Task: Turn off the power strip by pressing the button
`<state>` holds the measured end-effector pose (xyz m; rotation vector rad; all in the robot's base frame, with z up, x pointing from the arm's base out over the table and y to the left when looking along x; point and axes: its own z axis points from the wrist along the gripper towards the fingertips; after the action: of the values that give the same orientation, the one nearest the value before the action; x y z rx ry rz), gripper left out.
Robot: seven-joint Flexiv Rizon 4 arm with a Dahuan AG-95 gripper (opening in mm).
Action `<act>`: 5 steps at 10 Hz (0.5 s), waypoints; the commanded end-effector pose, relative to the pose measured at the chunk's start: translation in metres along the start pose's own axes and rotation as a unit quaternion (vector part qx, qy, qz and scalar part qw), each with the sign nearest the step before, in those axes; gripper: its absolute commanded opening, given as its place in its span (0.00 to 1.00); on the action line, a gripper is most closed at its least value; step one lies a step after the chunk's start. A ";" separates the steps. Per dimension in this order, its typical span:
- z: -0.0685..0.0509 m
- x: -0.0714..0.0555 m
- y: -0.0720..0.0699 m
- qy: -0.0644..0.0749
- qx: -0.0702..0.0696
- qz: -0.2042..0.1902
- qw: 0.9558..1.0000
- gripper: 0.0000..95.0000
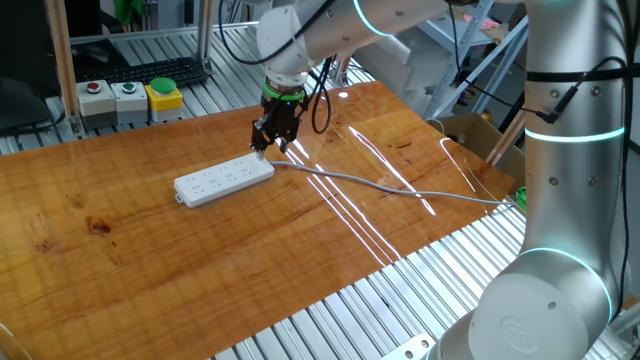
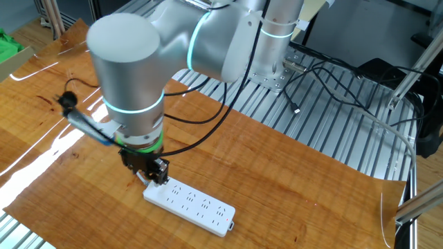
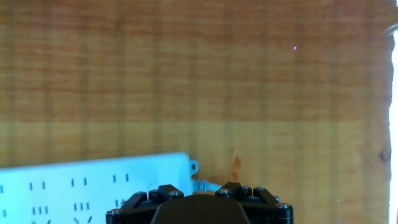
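Observation:
The white power strip (image 1: 225, 180) lies flat on the wooden table, and its thin grey cord (image 1: 400, 188) trails off to the right. It also shows in the other fixed view (image 2: 194, 202) and low left in the hand view (image 3: 87, 186). My gripper (image 1: 264, 146) hangs straight down with its tips right at the strip's cord end, as the other fixed view (image 2: 154, 178) also shows. The button is hidden under the gripper. The fingertips are partly open.
Two grey push-button boxes (image 1: 110, 95) and a yellow-based green button (image 1: 163, 93) stand at the table's far left, with a keyboard (image 1: 150, 72) behind them. A cardboard box (image 1: 480, 135) sits off the right edge. The arm's base (image 1: 560, 200) stands front right.

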<state>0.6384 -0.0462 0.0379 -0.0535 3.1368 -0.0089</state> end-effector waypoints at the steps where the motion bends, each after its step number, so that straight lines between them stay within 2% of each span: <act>1: 0.001 -0.001 0.000 0.000 0.001 0.000 1.000 0.60; 5: -0.001 0.001 0.004 -0.004 0.002 -0.008 1.000 0.60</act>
<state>0.6365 -0.0393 0.0399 -0.0798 3.1242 -0.0190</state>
